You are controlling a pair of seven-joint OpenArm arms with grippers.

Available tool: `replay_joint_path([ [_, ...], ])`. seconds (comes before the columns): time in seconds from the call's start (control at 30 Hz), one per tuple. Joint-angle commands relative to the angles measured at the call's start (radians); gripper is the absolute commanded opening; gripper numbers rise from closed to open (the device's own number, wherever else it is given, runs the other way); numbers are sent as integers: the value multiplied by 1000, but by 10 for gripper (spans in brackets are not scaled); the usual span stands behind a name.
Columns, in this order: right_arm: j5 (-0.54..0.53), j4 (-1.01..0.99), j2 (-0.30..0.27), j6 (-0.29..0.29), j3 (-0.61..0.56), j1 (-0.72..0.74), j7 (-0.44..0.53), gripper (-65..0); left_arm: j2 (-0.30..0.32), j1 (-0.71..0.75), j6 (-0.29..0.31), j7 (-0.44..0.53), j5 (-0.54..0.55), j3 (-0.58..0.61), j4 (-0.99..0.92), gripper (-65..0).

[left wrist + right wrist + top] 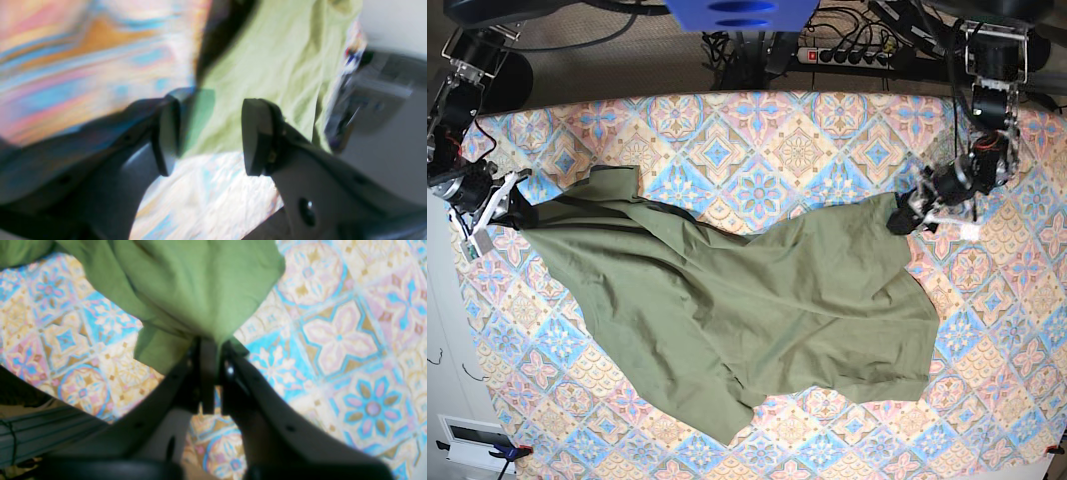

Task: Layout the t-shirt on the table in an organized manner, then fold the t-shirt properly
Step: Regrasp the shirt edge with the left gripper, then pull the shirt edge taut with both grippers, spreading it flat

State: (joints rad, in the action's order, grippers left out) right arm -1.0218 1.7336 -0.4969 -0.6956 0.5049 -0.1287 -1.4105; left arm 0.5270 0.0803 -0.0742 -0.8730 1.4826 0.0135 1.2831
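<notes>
The olive-green t-shirt (747, 310) lies spread and wrinkled across the patterned table (797, 150), stretched between both arms. At the left of the base view, my right gripper (515, 207) pinches a corner of the shirt. The right wrist view shows this gripper (210, 340) shut, with green cloth (200, 283) bunched at its tips above the tablecloth (337, 336). My left gripper (905, 218) is at the shirt's right corner. In the blurred left wrist view its fingers (257, 136) stand apart, the gripper (210, 133) open. The shirt (267, 66) lies just beyond it on the table (206, 193).
A power strip (847, 55) with cables and a blue mount (742, 12) sit behind the table's far edge. A white box (472, 440) is on the floor at the lower left. The table's edge runs close beside my right gripper.
</notes>
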Motion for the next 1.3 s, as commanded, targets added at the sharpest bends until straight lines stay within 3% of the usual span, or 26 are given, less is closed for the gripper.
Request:
replay_joint_path([
  [0.0, -12, 13, -24, -3, 10, 13, 21, -645, -11, -10, -2, -27, 1, 16, 14, -351],
  [0.1, -12, 13, -24, -3, 11, 13, 21, -645, -41, -20, -2, -28, 1, 27, 16, -353],
  [0.17, -12, 13, -24, -3, 11, 13, 21, -645, -46, -20, 0, -28, 1, 27, 16, -393],
  [0.23, -12, 13, -24, -3, 13, 13, 21, -645, -43, -15, 6, -28, 1, 36, 16, -487],
  [0.3, -12, 13, -24, -3, 13, 13, 21, -645, -38, -14, 6, -28, 1, 35, 16, -644],
  [0.53, -12, 12, -24, -3, 11, 11, 21, -645, 72, 16, 6, -30, 1, -4, 25, -650],
  [0.9, -12, 19, -24, -3, 2, -87, 15, -646, 215, 209, 7, -114, 1, -178, 258, -650],
  [1.1, -12, 21, -24, -3, 10, -208, 14, -646, 259, 336, 9, -117, 1, -280, 278, -650],
  [1.27, -12, 21, -24, -3, 10, -305, 14, -646, 256, 439, 9, -150, 1, -372, 341, -650],
])
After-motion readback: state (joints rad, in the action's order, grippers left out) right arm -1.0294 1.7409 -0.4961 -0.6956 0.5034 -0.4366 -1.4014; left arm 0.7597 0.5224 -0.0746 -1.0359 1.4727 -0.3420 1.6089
